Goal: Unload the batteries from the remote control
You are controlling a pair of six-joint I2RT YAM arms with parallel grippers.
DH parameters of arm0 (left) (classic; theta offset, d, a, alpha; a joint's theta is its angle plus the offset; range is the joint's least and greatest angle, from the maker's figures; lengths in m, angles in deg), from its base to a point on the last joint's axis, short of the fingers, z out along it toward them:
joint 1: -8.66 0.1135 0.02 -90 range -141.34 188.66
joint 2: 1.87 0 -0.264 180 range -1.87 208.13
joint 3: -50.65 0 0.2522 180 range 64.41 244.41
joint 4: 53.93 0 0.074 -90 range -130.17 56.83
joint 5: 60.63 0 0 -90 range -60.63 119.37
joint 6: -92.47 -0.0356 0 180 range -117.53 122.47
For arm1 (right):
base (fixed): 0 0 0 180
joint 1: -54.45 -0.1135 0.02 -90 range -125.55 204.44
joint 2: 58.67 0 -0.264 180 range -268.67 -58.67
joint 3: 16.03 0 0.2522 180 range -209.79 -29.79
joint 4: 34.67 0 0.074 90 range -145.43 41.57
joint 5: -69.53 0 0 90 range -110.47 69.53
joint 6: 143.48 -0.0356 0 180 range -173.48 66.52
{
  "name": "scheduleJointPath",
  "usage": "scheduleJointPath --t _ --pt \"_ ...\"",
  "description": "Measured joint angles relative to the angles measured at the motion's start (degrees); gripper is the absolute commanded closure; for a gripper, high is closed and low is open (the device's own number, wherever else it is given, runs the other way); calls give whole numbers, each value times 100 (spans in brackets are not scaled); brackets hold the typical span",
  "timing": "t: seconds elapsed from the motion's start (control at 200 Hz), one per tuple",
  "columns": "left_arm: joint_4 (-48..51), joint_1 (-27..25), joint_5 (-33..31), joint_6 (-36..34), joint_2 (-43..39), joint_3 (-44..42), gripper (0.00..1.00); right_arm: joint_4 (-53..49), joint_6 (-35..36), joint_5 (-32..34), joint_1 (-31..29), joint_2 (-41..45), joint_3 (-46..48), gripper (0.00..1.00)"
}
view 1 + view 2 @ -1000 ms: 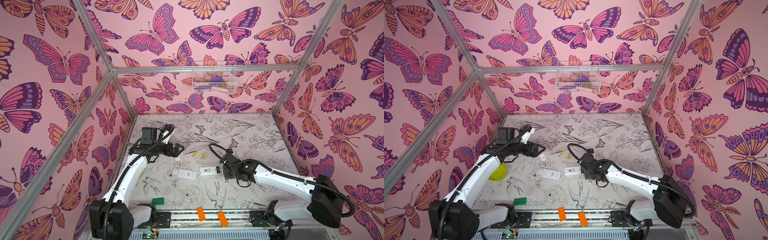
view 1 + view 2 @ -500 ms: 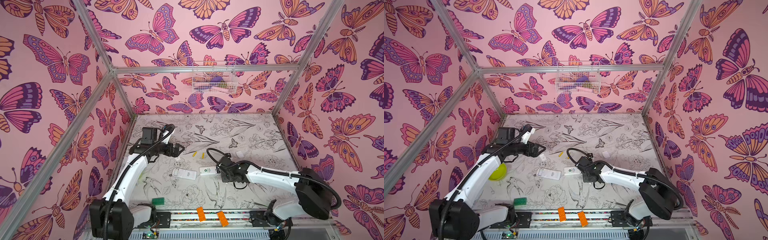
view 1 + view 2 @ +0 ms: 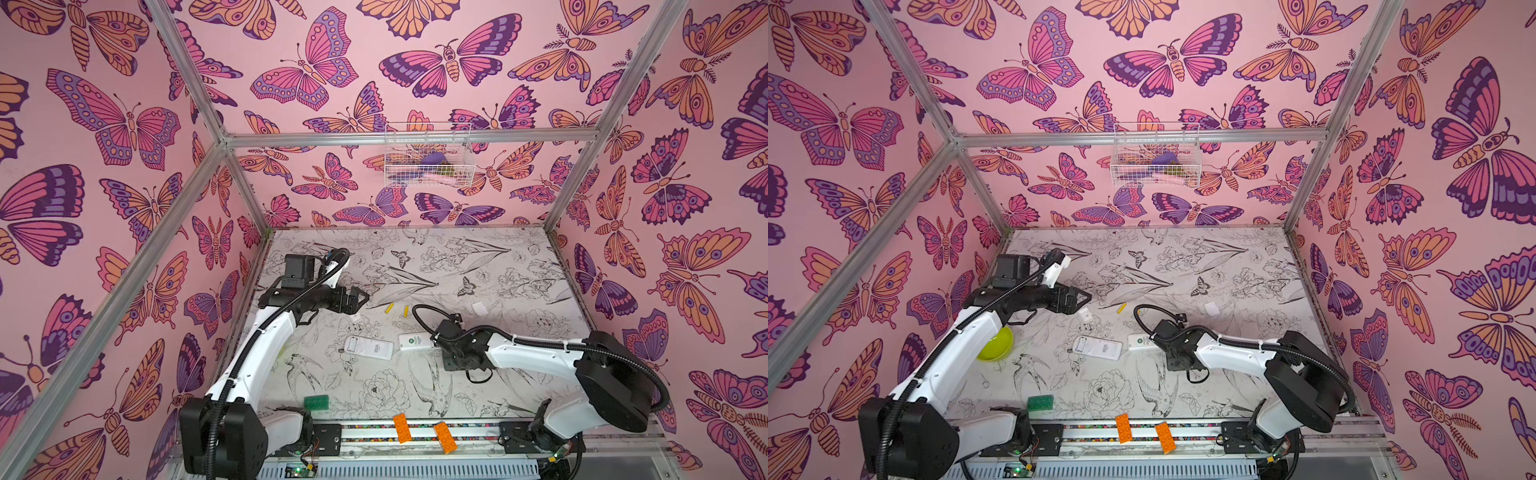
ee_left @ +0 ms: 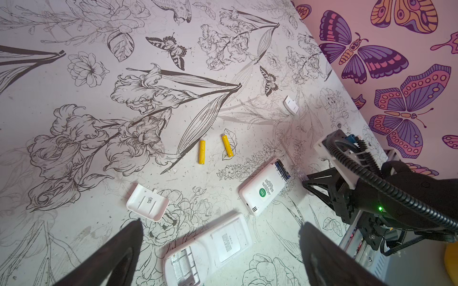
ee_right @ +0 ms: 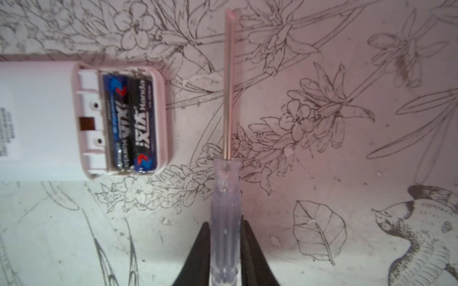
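Right wrist view: the right jaws are closed on the clear handle of the screwdriver [image 5: 225, 222], well back from the shaft. The shaft points away and runs alongside the open end of the small remote [image 5: 37, 118], just beside it but not touching. Two black batteries [image 5: 131, 121] sit side by side in that remote's uncovered bay. This close view is blurred, so I cannot tell whether the screwdriver is lifted or lies on the counter [image 5: 347, 198].

In the left wrist view the two yellow batteries [image 4: 202, 154] lie loose on the counter. The large remote [image 4: 210, 247] shows an empty bay. The left jaws stand wide open with nothing in them, hanging over that remote and a loose cover [image 4: 148, 205].

Likely troubles from here:
- **Handle twisting:** it is slim and looks smooth, and the grip is far from the tip. Prying force could twist or slide it between the jaws, and the tip would wander.
- **Remote skating:** nothing pins the small remote. A sideways push from the tip may spin it or shove it along the counter rather than lift a battery.
- **Poor purchase:** the black batteries lie tight together. The tip could skid off one, or catch the end contacts instead of getting under it.
- **Rolling:** a battery that pops free suddenly may roll away. A sweeping arm could also knock the yellow batteries.
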Motion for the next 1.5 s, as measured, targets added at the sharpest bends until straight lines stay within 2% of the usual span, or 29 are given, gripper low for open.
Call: scheduleJointPath --t 0.11,0.261,0.366,0.676,0.842,0.982,1.147,1.303,1.498 --pt "-2 0 0 0 2 0 0 92 -15 63 0 0 22 91" --pt "0 0 20 -2 2 0 0 214 57 118 2 90 120 98" --pt "-2 -2 26 -2 2 0 0 264 378 111 13 378 293 100" --pt "7 -2 269 -63 -2 -2 0 1047 2238 -175 22 2092 614 100" --pt "20 -46 682 -249 -9 -9 3 1668 3366 -763 28 2734 820 100" --pt "35 -103 1143 -363 -11 -24 6 1954 4035 -1185 28 3038 999 100" --pt "46 -203 1617 -472 -11 -52 8 2197 4500 -1519 28 3040 1001 100" --pt "31 -332 1945 -319 -11 -55 9 2291 4878 -1220 -205 2883 999 100" --pt "-210 -452 2253 240 -4 -157 11 2494 5888 -11 -833 2540 988 100"
